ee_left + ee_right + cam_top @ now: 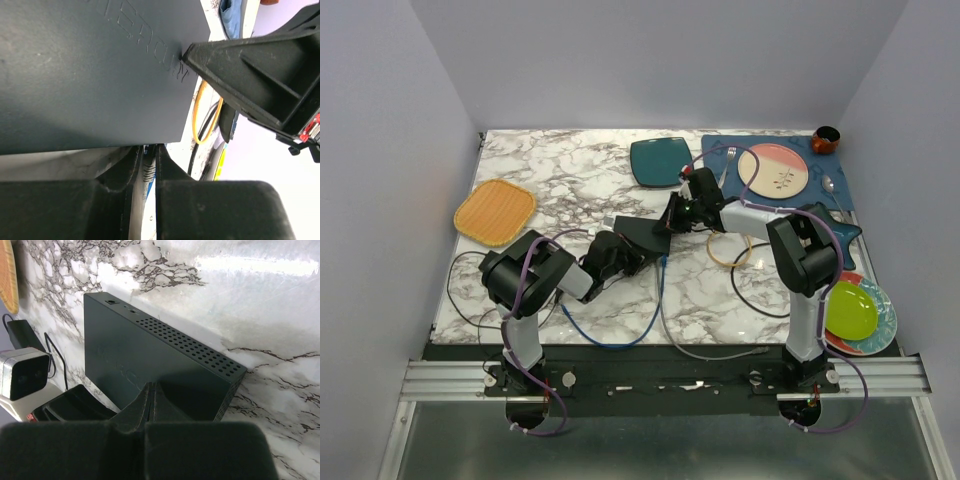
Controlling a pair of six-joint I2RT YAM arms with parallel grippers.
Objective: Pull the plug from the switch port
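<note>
The switch is a thin matte-black box at the table's middle, between my two grippers. In the left wrist view it fills the upper left. My left gripper is shut on the grey ribbed plug of a grey cable, right at the switch's near edge; in the top view this gripper is at the switch's lower left. My right gripper is shut, its tips pressed down on the switch's top face. It shows in the top view and the left wrist view.
The grey cable and a blue cable loop toward the front edge. A teal plate lies behind. An orange mat is at left. A yellow ring, a black cable, a blue placemat and stacked plates are at right.
</note>
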